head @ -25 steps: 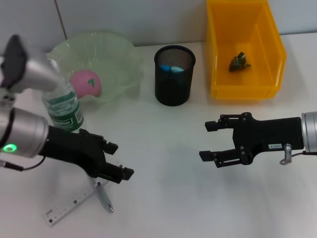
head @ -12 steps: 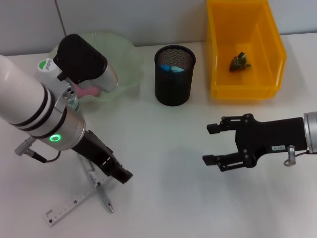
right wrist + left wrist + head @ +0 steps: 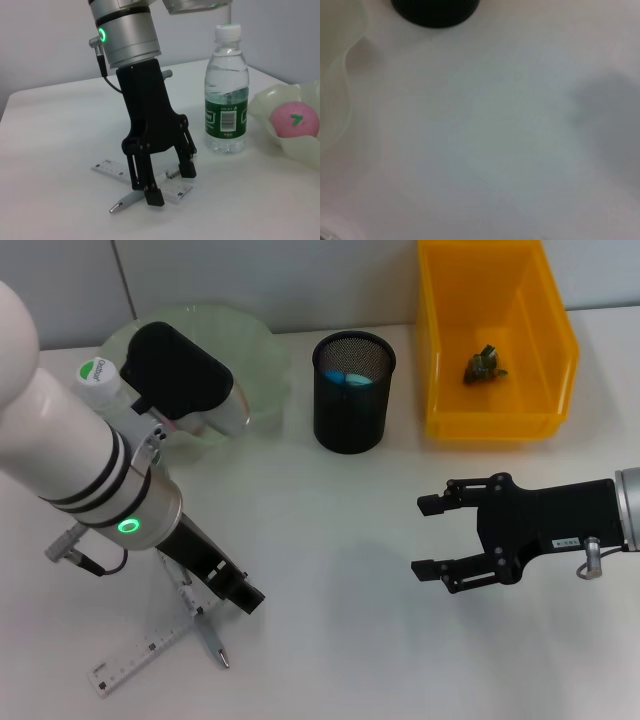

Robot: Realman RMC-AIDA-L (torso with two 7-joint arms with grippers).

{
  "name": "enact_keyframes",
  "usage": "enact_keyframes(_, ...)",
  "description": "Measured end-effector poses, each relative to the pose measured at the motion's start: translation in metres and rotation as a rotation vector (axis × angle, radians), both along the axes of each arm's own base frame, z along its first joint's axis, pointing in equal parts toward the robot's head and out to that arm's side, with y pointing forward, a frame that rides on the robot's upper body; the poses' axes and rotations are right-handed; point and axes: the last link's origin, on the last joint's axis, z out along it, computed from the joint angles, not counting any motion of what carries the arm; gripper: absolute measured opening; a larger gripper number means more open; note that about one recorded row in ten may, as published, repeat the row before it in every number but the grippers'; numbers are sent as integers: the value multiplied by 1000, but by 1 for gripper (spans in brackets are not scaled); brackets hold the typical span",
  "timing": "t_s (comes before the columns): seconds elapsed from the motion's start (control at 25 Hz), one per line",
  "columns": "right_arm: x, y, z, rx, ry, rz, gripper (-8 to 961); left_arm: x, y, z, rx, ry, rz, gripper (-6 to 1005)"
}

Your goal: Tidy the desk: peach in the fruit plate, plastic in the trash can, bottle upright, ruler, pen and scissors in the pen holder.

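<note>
Left gripper (image 3: 161, 184) points straight down at the near left of the table (image 3: 330, 530), its fingers spread just right of the pen (image 3: 131, 199) and ruler (image 3: 116, 171) that lie crossed beside it. Right gripper (image 3: 430, 537) hovers spread over bare table at the right. Bottle (image 3: 226, 91) stands upright beside the plate (image 3: 262, 360) holding the peach (image 3: 294, 119), with the pen holder (image 3: 351, 392) and yellow bin (image 3: 497, 424) farther right.

White table (image 3: 330, 540) under my cameras, pale wall (image 3: 300, 280) behind its far edge, grey seam line (image 3: 122, 280) running down that wall
</note>
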Motion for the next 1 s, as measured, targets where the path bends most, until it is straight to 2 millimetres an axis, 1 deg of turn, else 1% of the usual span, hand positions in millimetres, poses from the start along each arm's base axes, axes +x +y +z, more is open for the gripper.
enact_keyframes(0.48,4,0,2,9,-7,-2,803,-2,0,-4,14,13,-10,786)
enact_keyframes(1.0,3,0,2,15,-2,-3,803,-3,-2,-7,4,33,-17,772)
